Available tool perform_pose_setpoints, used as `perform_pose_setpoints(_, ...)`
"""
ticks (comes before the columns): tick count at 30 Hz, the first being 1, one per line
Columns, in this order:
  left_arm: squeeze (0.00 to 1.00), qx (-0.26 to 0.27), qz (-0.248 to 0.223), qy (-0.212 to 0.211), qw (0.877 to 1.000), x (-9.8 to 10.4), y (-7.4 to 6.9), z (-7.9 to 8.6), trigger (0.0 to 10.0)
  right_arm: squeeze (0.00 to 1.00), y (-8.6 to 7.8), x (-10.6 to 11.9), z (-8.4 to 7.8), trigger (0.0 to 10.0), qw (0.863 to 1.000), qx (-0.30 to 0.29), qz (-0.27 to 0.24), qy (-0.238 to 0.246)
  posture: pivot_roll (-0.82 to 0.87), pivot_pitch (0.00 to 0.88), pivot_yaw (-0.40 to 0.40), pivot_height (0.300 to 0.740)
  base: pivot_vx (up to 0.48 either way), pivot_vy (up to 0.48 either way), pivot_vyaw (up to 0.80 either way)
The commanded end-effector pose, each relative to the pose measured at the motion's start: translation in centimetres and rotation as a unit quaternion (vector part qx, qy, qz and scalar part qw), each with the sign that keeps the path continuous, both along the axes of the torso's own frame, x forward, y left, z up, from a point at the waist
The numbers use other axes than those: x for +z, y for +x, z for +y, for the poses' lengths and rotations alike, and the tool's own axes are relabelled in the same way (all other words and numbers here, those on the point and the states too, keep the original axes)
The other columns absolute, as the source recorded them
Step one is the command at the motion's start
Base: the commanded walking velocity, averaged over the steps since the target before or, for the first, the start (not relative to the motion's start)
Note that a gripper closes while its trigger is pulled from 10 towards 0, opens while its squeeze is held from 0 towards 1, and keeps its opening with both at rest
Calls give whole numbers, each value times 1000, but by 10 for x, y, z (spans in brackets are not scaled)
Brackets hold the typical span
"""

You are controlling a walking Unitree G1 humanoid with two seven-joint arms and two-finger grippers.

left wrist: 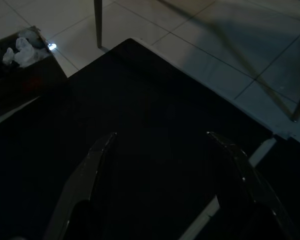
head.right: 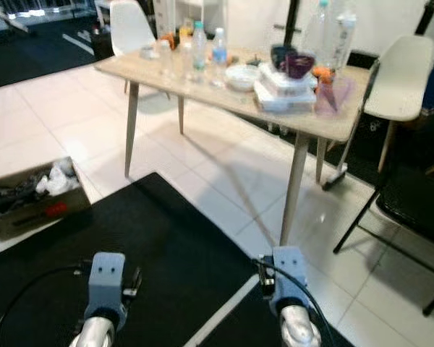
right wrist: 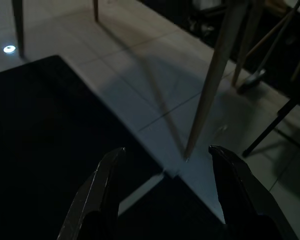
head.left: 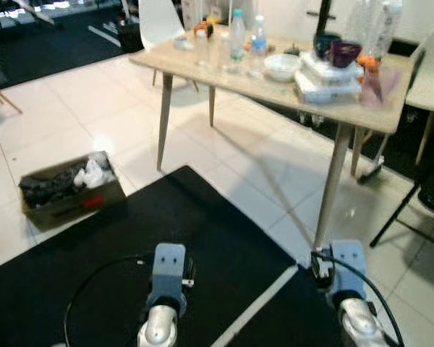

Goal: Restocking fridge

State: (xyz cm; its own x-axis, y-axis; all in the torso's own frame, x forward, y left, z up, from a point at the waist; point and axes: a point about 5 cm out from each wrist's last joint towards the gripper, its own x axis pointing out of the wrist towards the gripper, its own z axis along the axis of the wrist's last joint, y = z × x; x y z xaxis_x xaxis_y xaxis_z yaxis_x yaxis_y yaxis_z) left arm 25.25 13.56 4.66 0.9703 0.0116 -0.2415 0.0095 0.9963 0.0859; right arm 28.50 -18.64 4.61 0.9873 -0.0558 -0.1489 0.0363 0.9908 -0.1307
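Light wooden table with clear plastic bottles — ahead, upright | right gripper nearer | left gripper low | both spread, empty

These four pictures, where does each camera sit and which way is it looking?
Left eye view: on the head, looking forward and down at the light wooden table, with both silver arms at the bottom.
Right eye view: beside it, showing the same scene and arms.
Left wrist view: on the left arm, facing the black floor mat past the open left gripper.
Right wrist view: on the right arm, facing a table leg past the open right gripper.
Shared: the brown cardboard box shows in head and left wrist views.
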Motion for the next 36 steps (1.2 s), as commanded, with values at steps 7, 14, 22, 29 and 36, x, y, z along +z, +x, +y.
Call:
perform_pose_setpoints(7,0,10,15,5,1000,-6,-4,6,10000,0,-5,-8,5,10000,1000,4,17,6,-100,149,25,721,480,0,0)
perform_pose_setpoints(14,0,11,15,4,1000,-6,-5,6,10000,0,-5,-9,5,10000,1000,3,18,8,-98,150,24,721,480,0,0)
perform_pose_setpoints(22,0,11,14,4,1000,-6,-5,6,10000,0,-5,-9,6,10000,1000,2,17,11,-96,149,24,721,480,0,0)
perform_pose_setpoints(29,0,11,15,5,1000,-5,-5,6,10000,0,-5,-8,6,10000,1000,3,16,11,-94,148,26,721,480,0,0)
perform_pose_setpoints(36,0,12,15,6,1000,-5,-4,7,10000,0,-5,-7,8,10000,1000,8,8,15,-90,148,29,721,480,0,0)
